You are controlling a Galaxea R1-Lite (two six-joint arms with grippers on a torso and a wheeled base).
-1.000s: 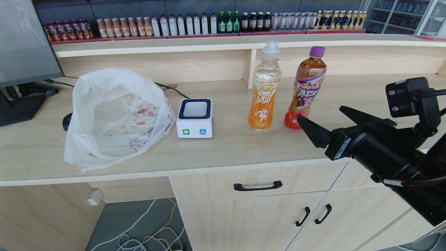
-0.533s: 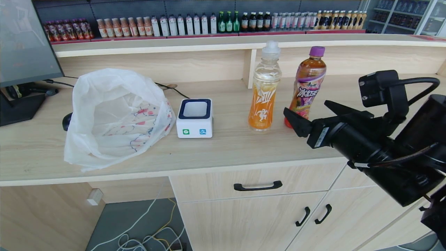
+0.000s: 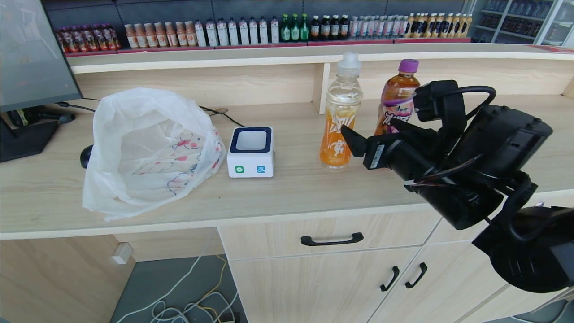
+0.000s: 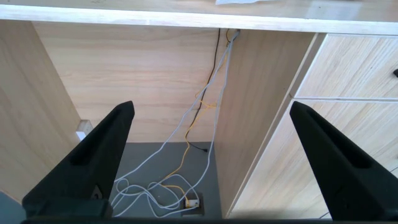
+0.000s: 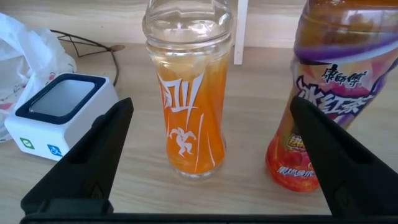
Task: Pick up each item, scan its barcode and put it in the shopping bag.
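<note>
Your right gripper (image 3: 370, 128) holds its fingers wide apart, near the orange bottle (image 3: 337, 130) and the purple-cap bottle (image 3: 399, 96). Your left gripper (image 4: 211, 112) is spread apart too, down low.

Orange bottle (image 3: 337, 117), purple-capped bottle (image 3: 397, 96) upright, side by side; white scanner (image 3: 250, 154) beside open shopping bag (image 3: 148, 148).

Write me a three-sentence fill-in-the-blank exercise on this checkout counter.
Between the shopping bag and the orange bottle stands the white ____. The purple-capped bottle stands to the robot's ____ of the orange bottle. The right gripper, facing both bottles, is ____.
Missing words: scanner; right; open.
</note>
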